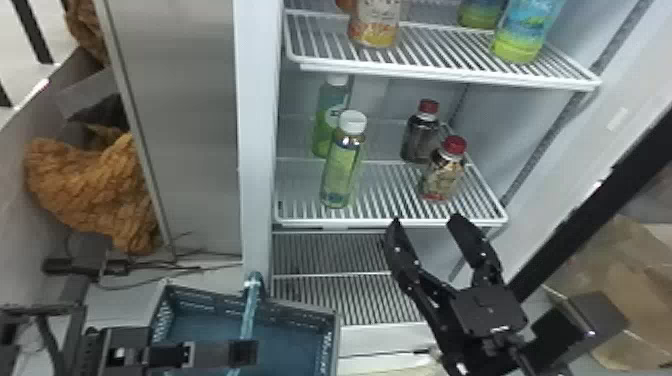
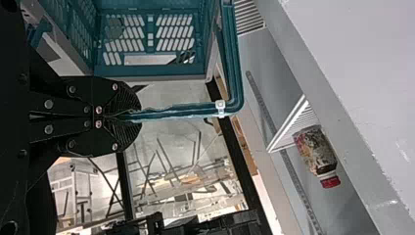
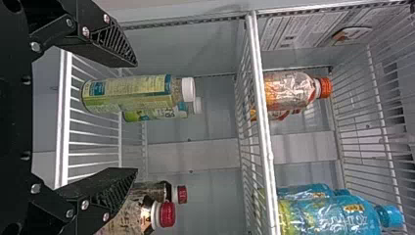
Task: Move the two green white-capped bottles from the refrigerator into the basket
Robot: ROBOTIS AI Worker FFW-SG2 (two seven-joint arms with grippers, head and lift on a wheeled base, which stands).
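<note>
Nearest the robot, the left gripper [image 2: 140, 116] is clamped on the handle [image 2: 178, 112] of the basket [image 1: 297, 316], which sits low in front of the refrigerator [image 1: 257, 150] and to the robot's left, so that side seems committed to holding the basket. The right gripper [image 1: 426, 219] is the nearer one to the bottles that is free to work: its two fingers stand wide apart with nothing between them, at the front edge of the shelf [image 1: 390, 221]. From there the front green bottle [image 1: 342, 172] lies deeper in and off to the robot's left, standing upright on that shelf near the refrigerator's left wall, its white cap uppermost. That sideways offset is what the next move appears to turn on. Going straight in would carry the fingers toward the gap just right of the front green bottle, so the claw probably needs to shift left before it advances. The bottle's long axis is vertical and the fingers are spread roughly side to side, so they could likely close across its body without much turning. The left finger would have to pass between bottle and wall, and a short shift might push the bottle over instead of enclosing it. Farther back, the rear green bottle [image 1: 330, 100] stands upright behind the first and slightly left, partly hidden by it, so the front one seems the sensible first pick.
</note>
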